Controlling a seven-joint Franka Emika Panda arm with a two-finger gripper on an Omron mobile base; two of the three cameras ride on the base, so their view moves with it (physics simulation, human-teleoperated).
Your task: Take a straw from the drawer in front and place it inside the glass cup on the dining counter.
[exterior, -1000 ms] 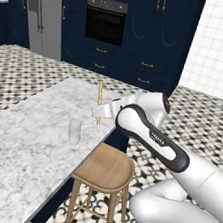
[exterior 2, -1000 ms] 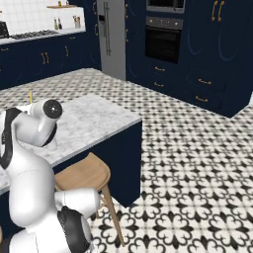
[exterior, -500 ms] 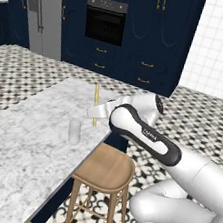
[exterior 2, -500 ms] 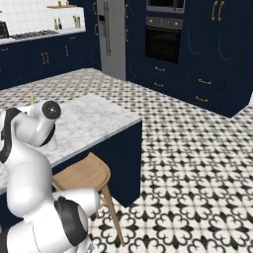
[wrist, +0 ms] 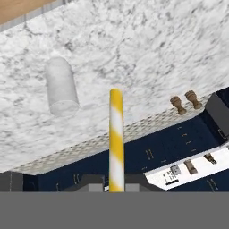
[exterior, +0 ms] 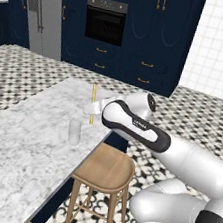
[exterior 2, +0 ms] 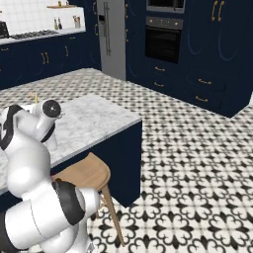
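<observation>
End effector (exterior: 92,109) clamps the thin yellow-white striped straw (exterior: 92,103) upright, beside the clear glass tumbler (exterior: 74,131) near the speckled marble tabletop's (exterior: 23,141) edge.

Wooden stool (exterior: 106,169) beside the island, black built-in oven (exterior: 104,22) (steel fridge (exterior: 43,12) alongside), patterned floor tiles (exterior 2: 197,163)

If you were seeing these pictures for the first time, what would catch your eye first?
The yellow-and-white striped straw, held upright in the tool over the dining counter. Just beside and below it, the glass cup stands alone on the marble near the counter's edge, with a wooden stool tucked alongside.
</observation>
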